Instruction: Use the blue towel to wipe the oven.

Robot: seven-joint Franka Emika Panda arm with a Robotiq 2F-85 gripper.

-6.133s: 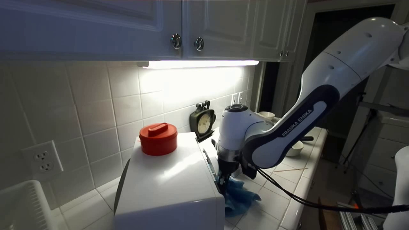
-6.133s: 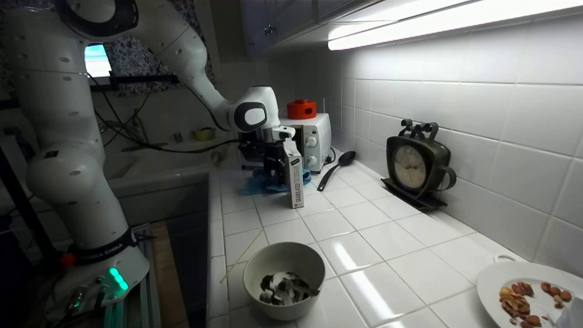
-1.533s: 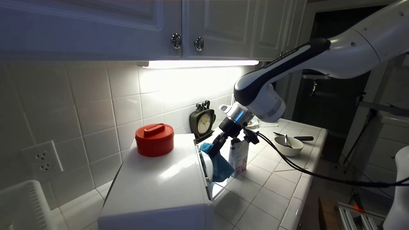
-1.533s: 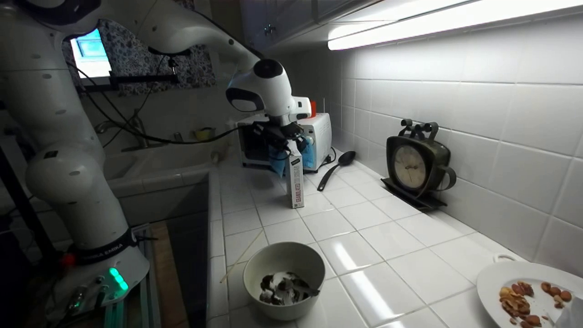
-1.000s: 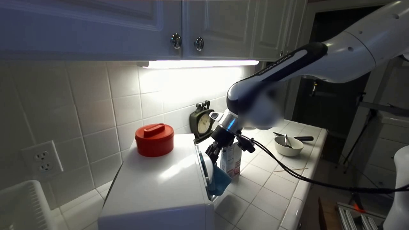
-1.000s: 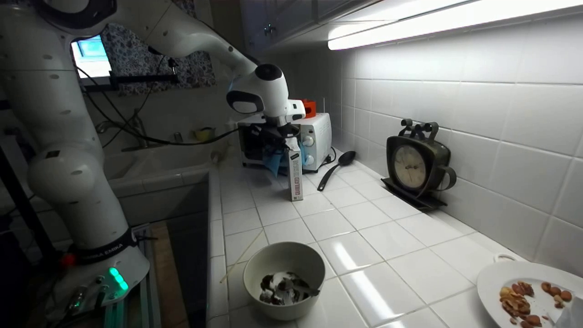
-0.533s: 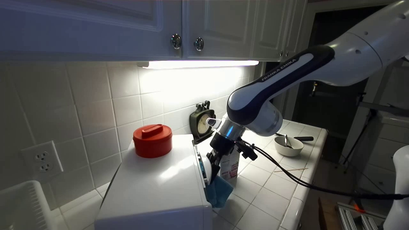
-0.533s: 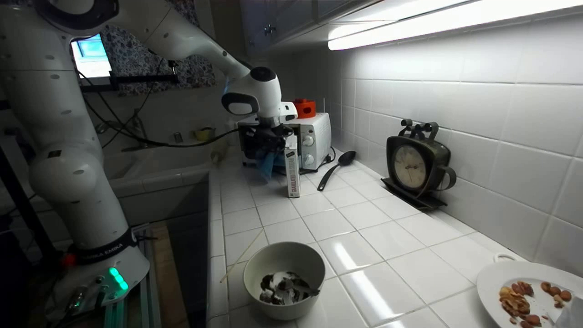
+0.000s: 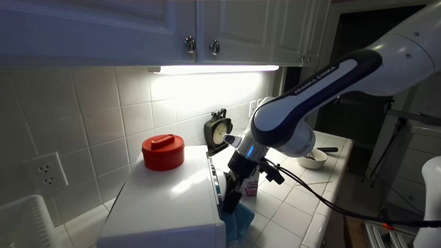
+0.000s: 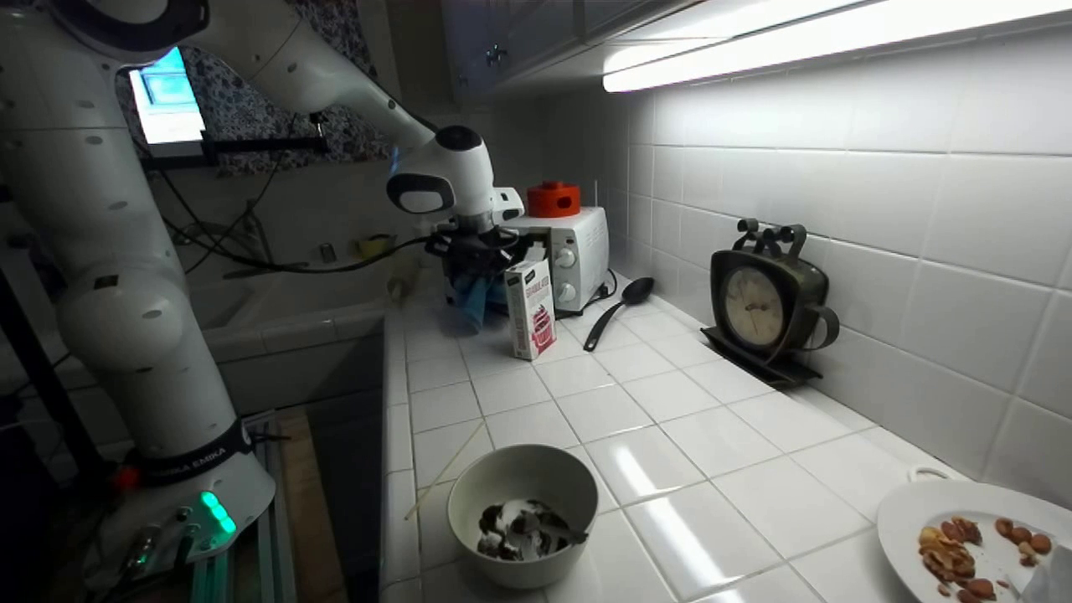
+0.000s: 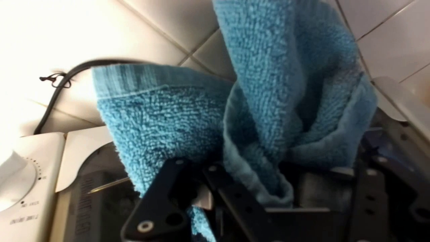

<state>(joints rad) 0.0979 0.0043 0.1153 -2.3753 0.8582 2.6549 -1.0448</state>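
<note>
- White, rounded arm segments [image 9: 396,74] are dotted with recesses [image 9: 408,55].
- A dark band [image 9: 370,60] is lettered "FRANKA EMIKA".
- The silver wrist collar [image 9: 245,146] is lit blue.
- Black cables [image 9: 320,198] are attached.
- The base [image 10: 167,492] is lit green.
- The black pincer [image 9: 229,204] is studded with screws [image 11: 145,226].

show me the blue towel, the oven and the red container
Blue towel [image 11: 263,84], wrist view: a fold.
Oven [image 9: 162,198], in an exterior view: white top.
Red container [image 9: 163,160], in an exterior view: side wall.
</note>
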